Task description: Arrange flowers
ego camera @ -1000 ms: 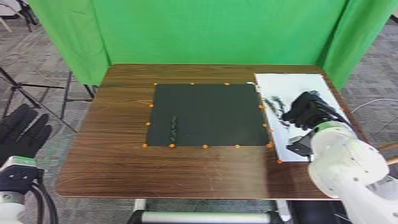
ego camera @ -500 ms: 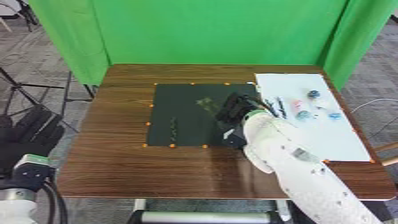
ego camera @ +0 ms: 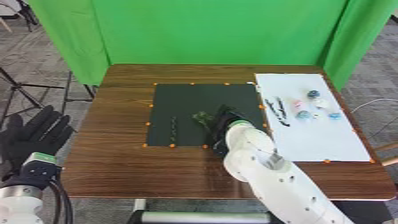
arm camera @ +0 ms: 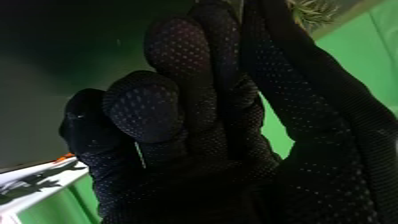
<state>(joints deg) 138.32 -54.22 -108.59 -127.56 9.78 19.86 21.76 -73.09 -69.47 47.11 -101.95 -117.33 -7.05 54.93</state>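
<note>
Left hand point(ego camera: 34, 142): black glove, fingers straight and spread, beside the table's left edge.

Table point(ego camera: 98, 155): brown wood, visible grain.

Dark mat point(ego camera: 200, 92): near-black rectangle, lying flat; small orange markers point(ego camera: 172, 146) around its border.

Slender stem point(ego camera: 173, 131): dark green, thin, with an uneven outline like a twisted cord; lying on the left part of the mat, running lengthwise from near side to far side.

Leafy sprig point(ego camera: 202, 118): one, mid-green, loose and bushy in outline; over the middle of the mat, at the left side of the right hand; narrow, pointed leaves fanning outward in the right wrist view, some paler, toward yellow-green.

Right hand point(ego camera: 226, 123): black glove, over the right half of the mat; thumb brought against the fingers, pinching the sprig; other fingers bent; pale dotted grip pattern on the glove in the wrist view.

White sheet point(ego camera: 324, 145): long, flat, right side of the table; upon it, left to right: dark stems point(ego camera: 282, 114), thin, with flat dark leaves in the wrist view; pink piece point(ego camera: 298, 105), small and soft-toned; pale blue-green bloom point(ego camera: 304, 115), rounded; deep blue bloom point(ego camera: 314, 93), compact, at the far end; whitish bloom point(ego camera: 321, 102), rounded; light blue bloom point(ego camera: 335, 116), small, nearest the right edge.
</note>
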